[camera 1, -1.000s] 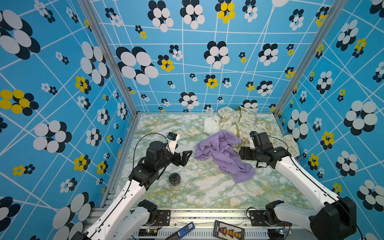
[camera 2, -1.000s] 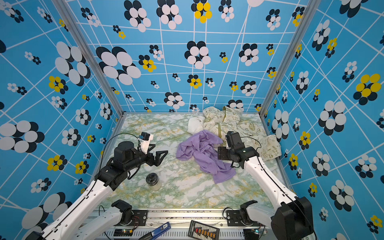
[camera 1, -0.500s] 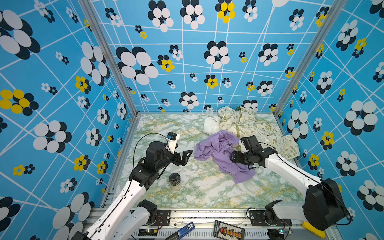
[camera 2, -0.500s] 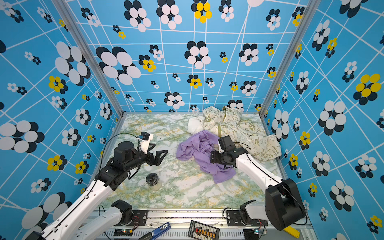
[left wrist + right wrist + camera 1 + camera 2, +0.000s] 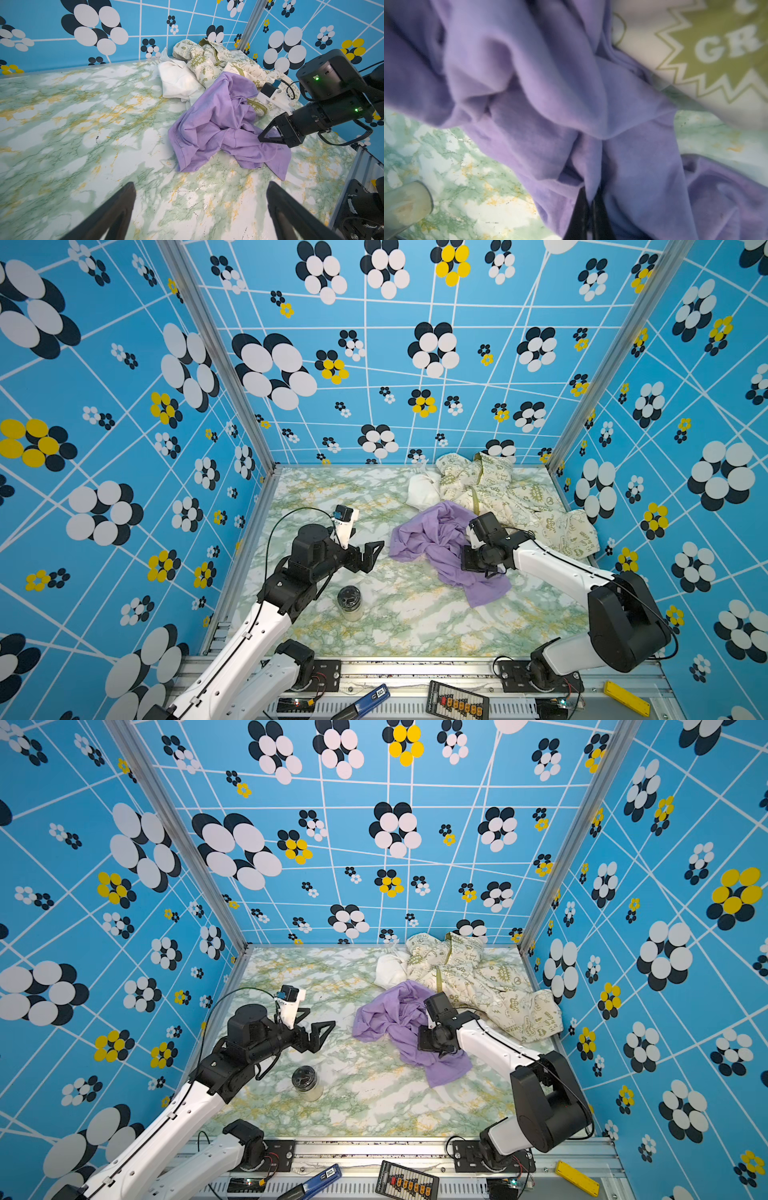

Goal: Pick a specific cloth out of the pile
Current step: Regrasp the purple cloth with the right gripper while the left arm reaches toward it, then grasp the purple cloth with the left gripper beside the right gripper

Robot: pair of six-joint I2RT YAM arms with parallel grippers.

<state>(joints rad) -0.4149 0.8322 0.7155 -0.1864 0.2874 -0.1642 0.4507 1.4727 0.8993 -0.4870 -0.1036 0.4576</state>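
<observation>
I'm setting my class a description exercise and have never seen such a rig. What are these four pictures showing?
The machine is a left arm and a right arm, working at a marble-patterned table. Two pictures look down from overhead, nearly identical; the other two come from a camera on each arm's wrist. On the table lie a purple cloth, resting against a cream printed cloth with a white cloth beside it, and a small jar. The right tool, the arm's pincer, is shut on a fold of the purple cloth. The left tool is open and holds nothing.
</observation>
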